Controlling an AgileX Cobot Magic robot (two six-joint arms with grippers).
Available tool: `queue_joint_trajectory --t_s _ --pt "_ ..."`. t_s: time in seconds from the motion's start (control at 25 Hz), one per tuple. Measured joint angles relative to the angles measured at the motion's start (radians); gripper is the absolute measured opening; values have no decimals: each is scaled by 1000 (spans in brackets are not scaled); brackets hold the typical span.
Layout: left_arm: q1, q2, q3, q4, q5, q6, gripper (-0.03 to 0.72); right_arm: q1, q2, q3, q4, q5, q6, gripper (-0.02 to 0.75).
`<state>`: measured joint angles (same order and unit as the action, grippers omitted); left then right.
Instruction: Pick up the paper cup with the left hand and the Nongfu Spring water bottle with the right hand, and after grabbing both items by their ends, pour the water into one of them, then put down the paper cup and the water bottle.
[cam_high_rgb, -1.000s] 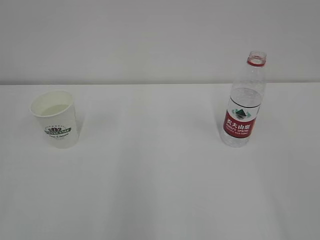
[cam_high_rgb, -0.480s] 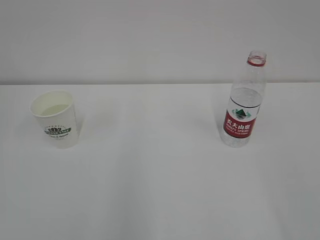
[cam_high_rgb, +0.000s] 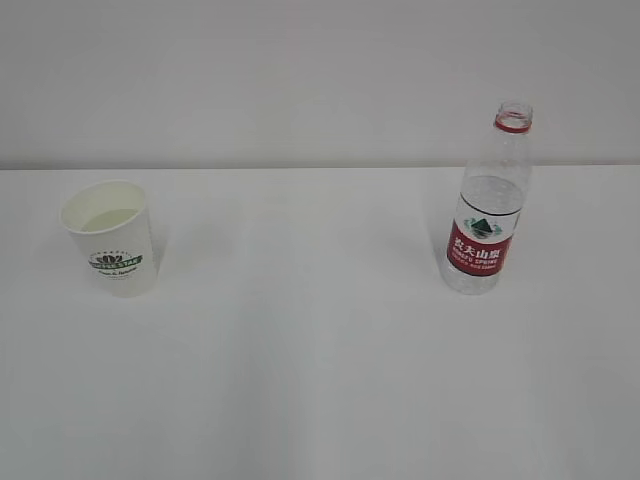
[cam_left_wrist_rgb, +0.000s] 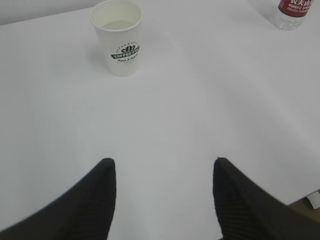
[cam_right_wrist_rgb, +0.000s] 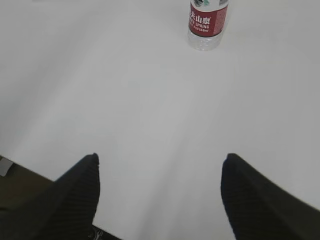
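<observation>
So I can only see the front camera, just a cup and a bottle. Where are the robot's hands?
Observer: The left gripper hangs open, back from the cup, touching nothing.
Operator: And the other hand?
Observer: The right gripper is open too, facing the bottle from a distance.
Operator: Is it over the table?
Observer: Partly. Its camera shows the table edge just under the fingers.

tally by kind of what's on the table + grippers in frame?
Paper cup: 1
Water bottle, uncapped: 1
Grippers: 2, the left gripper and the right gripper, both open and empty
Total: 4, all on or over the white table
</observation>
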<state>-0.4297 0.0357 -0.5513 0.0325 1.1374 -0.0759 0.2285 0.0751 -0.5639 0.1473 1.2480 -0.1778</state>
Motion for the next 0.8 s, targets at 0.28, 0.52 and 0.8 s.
queue_joint_trajectory --t_s 0.28,0.52,0.8 --pt "0 0 15 -2 -40 2 449 0 0 37 0 -39 2 568" --pt "0 0 21 -2 -42 2 448 0 0 63 -4 -83 2 568" --pt "0 0 24 -2 -42 2 441 0 0 69 -6 -89 4 568"
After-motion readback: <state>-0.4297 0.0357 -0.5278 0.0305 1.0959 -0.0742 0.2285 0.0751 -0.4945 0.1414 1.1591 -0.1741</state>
